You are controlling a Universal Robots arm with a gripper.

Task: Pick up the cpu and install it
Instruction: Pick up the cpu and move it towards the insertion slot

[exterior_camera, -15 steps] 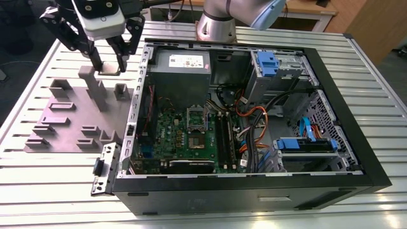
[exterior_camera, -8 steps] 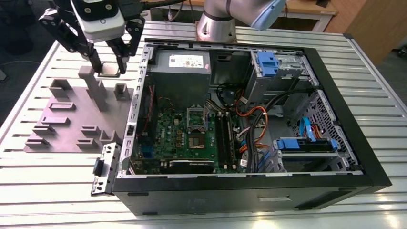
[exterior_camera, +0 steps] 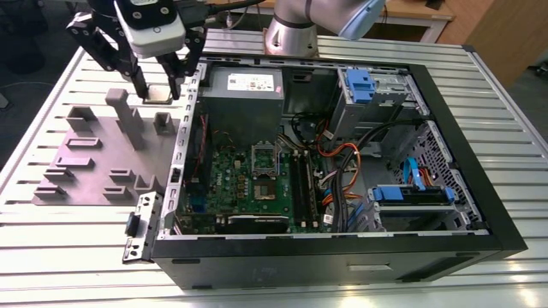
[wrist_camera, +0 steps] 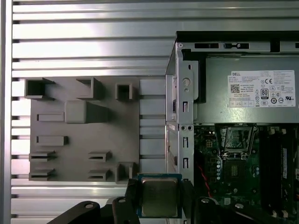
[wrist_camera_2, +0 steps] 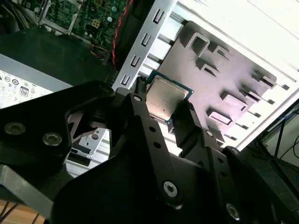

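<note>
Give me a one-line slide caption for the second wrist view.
Gripper clamping the cpu by its edges, with the grey fixture plate and open computer case beyond.

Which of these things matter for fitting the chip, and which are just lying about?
For the job: the claw, shut on the cpu; the green motherboard with its socket frame.
Just lying about: grey holder plate, power supply box, cables, blue drive brackets.
</note>
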